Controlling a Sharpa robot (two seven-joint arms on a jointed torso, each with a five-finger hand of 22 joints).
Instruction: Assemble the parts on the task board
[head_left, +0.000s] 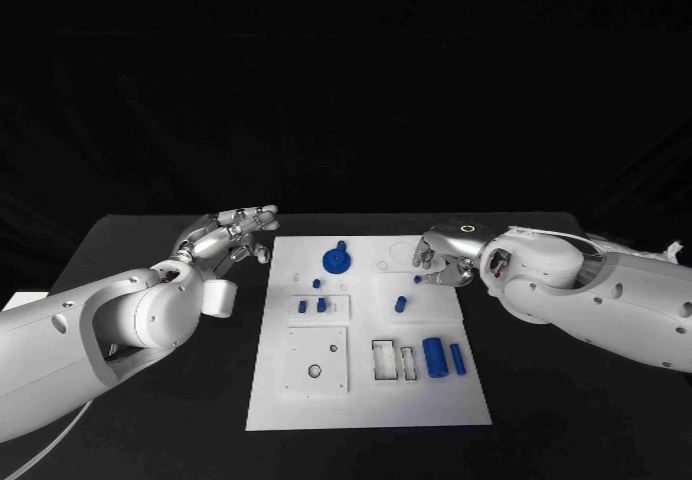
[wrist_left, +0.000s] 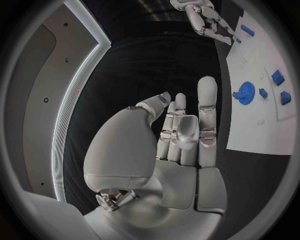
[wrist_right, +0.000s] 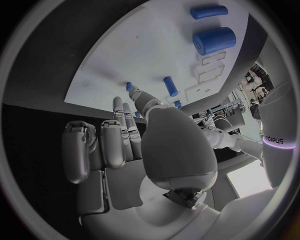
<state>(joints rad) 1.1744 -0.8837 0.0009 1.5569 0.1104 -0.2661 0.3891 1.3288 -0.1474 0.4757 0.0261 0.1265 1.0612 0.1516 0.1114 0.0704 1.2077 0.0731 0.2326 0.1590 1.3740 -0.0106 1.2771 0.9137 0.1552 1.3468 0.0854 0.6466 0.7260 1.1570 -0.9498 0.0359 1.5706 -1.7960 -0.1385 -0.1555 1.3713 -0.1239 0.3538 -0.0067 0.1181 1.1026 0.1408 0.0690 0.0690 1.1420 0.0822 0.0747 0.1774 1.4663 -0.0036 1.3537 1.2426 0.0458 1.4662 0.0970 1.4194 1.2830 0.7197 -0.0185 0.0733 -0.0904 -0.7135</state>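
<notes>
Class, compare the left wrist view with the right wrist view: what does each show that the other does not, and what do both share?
Left wrist view alone: the blue gear-shaped part lying on the task board, and the left hand, open and off the board's edge. Right wrist view alone: two blue cylinders, one thick and one thin, beside rectangular slots. Both share: the white board, and the right hand, fingers over the board, holding nothing visible.

The white left arm reaches in from the left, its silver many-fingered left hand (head_left: 231, 235) (wrist_left: 178, 135) raised with fingers extended and slightly apart, holding nothing. The white right arm comes in from the right, bent at the wrist; its silver right hand (head_left: 444, 258) (wrist_right: 128, 145) has its fingers partly curled inward, nothing visibly held.
</notes>
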